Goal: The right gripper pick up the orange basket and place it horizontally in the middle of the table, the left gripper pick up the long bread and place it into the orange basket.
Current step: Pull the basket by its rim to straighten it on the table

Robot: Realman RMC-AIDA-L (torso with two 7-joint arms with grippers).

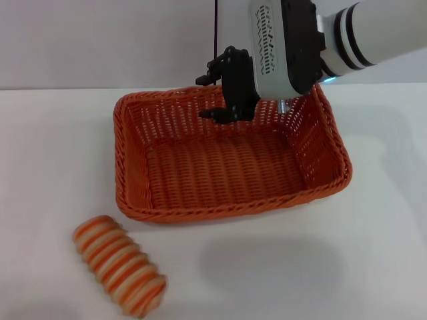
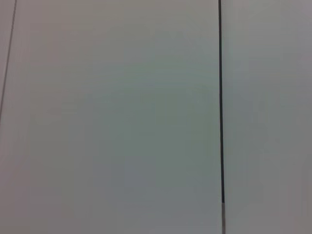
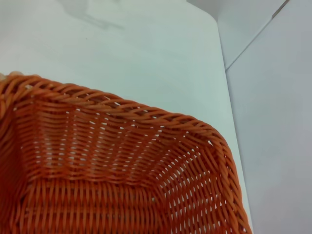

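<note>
Right tool, black and two-fingered on its bulky white arm, hangs over the far wall of the orange basket, its fingers parted, one high and one low, with the braided rim seemingly between them. Whether they actually pinch the wicker cannot be told from the head view, and the right wrist view shows only the basket's woven corner and the bare counter beyond it, not the fingers.

Going by size: the basket sits toward the far middle of the counter, its long side running roughly parallel to the near edge, slightly skewed. The long bread lies apart from it, close to the near left edge, angled diagonally. The left tool is not in view; its wrist camera shows only a blank pale surface with a dark line.

Judging from this, the step in hand is setting the basket down or letting it go. To do that well, the right tool should confirm the basket's base rests flat, open fully so neither finger snags the open weave, then lift straight up before pulling back, so the basket is not dragged or tipped. Squaring the long side with the near edge first would leave the left tool a wide, easy target.
</note>
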